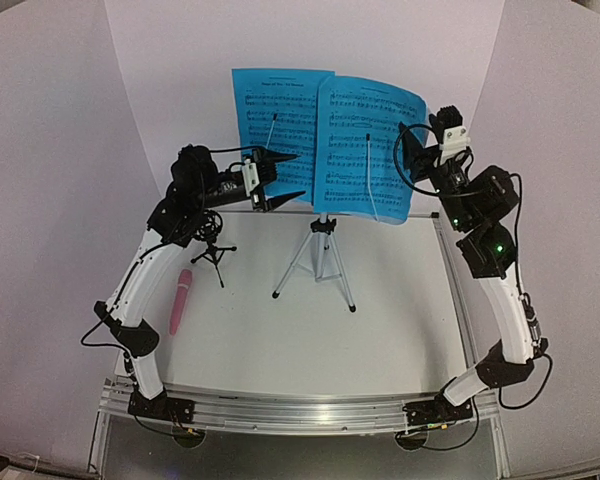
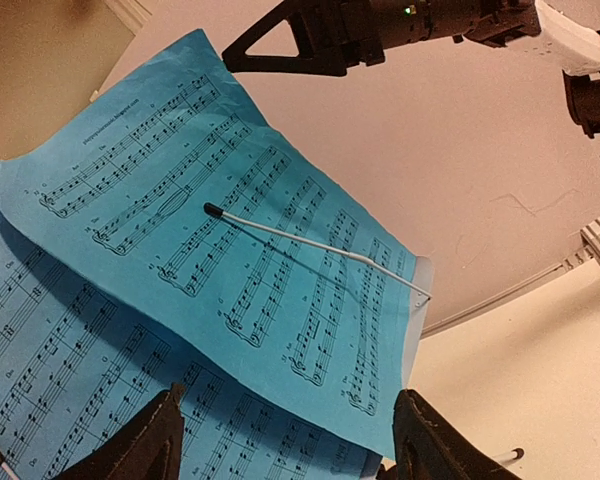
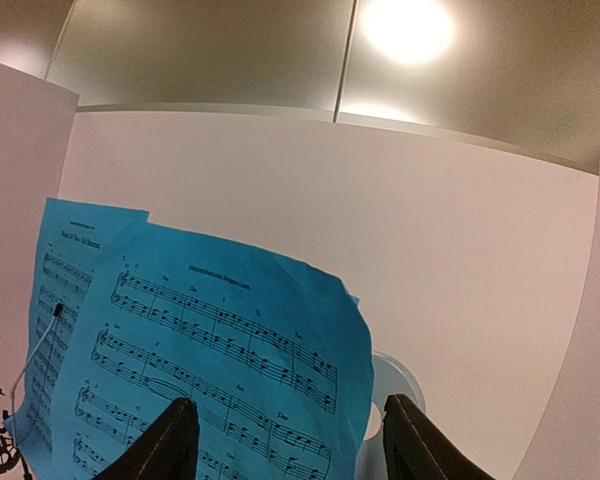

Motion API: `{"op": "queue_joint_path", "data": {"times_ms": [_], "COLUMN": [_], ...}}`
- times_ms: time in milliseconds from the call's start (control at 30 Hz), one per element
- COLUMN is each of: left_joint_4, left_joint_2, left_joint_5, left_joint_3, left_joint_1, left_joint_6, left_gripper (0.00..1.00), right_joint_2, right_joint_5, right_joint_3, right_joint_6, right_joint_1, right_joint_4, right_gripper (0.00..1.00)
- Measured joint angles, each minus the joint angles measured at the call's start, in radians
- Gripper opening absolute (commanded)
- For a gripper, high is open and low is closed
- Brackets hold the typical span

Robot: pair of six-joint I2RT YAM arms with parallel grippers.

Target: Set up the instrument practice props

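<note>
Two blue sheet-music pages, the left one [image 1: 275, 125] and the right one [image 1: 370, 150], lean side by side on the music stand, whose silver tripod [image 1: 320, 258] stands mid-table. A whitish round part of the stand [image 3: 395, 375] shows behind the right page [image 3: 210, 350]. White wire arms [image 2: 310, 242] lie across the pages [image 2: 180, 200]. My left gripper [image 1: 300, 175] [image 2: 285, 435] is open at the left page's lower edge, holding nothing. My right gripper [image 1: 412, 155] [image 3: 290, 430] is open beside the right page's outer edge. The pink microphone [image 1: 180, 300] lies flat next to the small black tripod holder [image 1: 215, 255].
White backdrop walls close in the table [image 1: 400, 320] at the back and both sides. A metal rail [image 1: 300, 412] runs along the near edge between the arm bases. The right arm's dark finger [image 2: 300, 40] shows at the top of the left wrist view.
</note>
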Motion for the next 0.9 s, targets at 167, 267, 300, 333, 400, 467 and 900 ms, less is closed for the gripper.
{"op": "queue_joint_path", "data": {"times_ms": [167, 267, 300, 333, 400, 467, 900], "left_joint_4": [-0.036, -0.059, -0.064, -0.069, -0.070, -0.076, -0.086], "left_joint_2": [-0.017, -0.021, -0.021, -0.022, -0.025, -0.029, -0.047], "left_joint_5": [0.002, 0.003, 0.004, 0.005, 0.006, 0.006, 0.006], "left_joint_3": [-0.009, -0.010, -0.010, -0.010, -0.014, -0.017, -0.053], "left_joint_1": [0.000, 0.000, 0.000, 0.000, 0.000, 0.000, 0.000], "left_joint_6": [0.005, 0.006, 0.007, 0.007, 0.013, 0.022, 0.052], "left_gripper": [0.72, 0.72, 0.72, 0.72, 0.72, 0.72, 0.72], "right_joint_2": [0.028, 0.039, 0.041, 0.043, 0.044, 0.045, 0.049], "right_joint_5": [0.014, 0.013, 0.013, 0.012, 0.003, -0.011, -0.144], "right_joint_3": [0.028, 0.042, 0.046, 0.048, 0.050, 0.051, 0.051], "right_joint_6": [-0.002, 0.002, 0.006, 0.009, 0.019, 0.029, 0.147], "right_joint_1": [-0.024, -0.041, -0.048, -0.055, -0.068, -0.078, -0.140], "right_joint_4": [-0.006, -0.006, -0.006, -0.006, -0.006, -0.007, -0.007], "right_gripper": [0.58, 0.50, 0.48, 0.46, 0.44, 0.42, 0.07]}}
